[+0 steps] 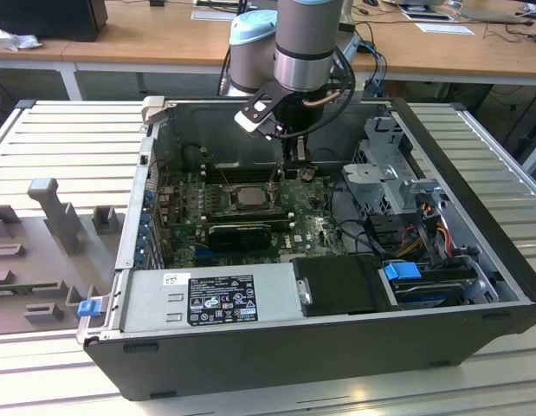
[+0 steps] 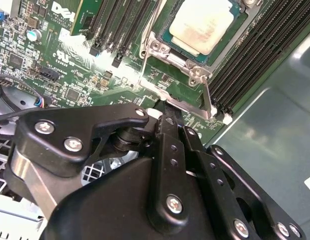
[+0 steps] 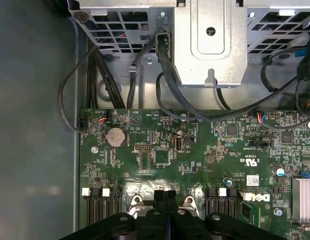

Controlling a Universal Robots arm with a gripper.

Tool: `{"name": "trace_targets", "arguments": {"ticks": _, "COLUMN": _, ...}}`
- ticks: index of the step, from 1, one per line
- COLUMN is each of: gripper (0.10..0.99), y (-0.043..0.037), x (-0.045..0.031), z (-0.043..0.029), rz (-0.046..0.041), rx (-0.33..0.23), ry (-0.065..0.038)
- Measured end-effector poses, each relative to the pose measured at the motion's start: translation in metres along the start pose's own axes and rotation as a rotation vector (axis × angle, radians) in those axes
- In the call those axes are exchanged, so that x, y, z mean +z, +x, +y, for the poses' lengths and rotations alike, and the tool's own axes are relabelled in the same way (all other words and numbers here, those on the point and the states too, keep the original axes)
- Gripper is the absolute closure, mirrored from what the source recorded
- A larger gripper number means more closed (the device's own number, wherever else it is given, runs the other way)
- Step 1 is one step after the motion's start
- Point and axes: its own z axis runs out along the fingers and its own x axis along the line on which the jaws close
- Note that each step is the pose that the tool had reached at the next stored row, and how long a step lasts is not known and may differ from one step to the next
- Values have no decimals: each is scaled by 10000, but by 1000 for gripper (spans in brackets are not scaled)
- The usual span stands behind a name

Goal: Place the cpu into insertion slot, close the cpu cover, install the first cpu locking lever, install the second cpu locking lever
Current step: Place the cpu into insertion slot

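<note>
The cpu (image 2: 202, 22) sits in the insertion slot (image 1: 233, 199), with the cpu cover (image 2: 156, 49) lying flat around it. Just beside the cover's edge, the gripper (image 1: 292, 154) has its fingers (image 3: 159, 199) pressed together above the green motherboard (image 3: 160, 150), inside the open computer case (image 1: 475, 286).

The exterior view looked down at a slant from above the front edge of the open computer case (image 1: 337, 347). It stood far enough back to take in the whole case, the ribbed table (image 1: 68, 139) under it and the desks (image 1: 120, 43) behind.

The first wrist view sat close over the green circuit board (image 3: 160, 150). It faced almost straight down past the gripper (image 3: 165, 194) toward the metal drive cage (image 3: 210, 45).

The second wrist view looked from the gripper's (image 2: 167, 106) other side, nearer and tilted, toward the processor (image 2: 202, 22) and memory slots (image 2: 255, 60).

Both wrist views shared the gripper and the strip of board at its tip. The exterior view held all of that, small, near the case's far edge.
</note>
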Motion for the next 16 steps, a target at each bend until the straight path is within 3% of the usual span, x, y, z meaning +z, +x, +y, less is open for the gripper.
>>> {"name": "trace_targets", "arguments": {"ticks": 16, "gripper": 980, "y": 0, "x": -2, "z": -67, "rz": 0, "rx": 1, "ry": 0}}
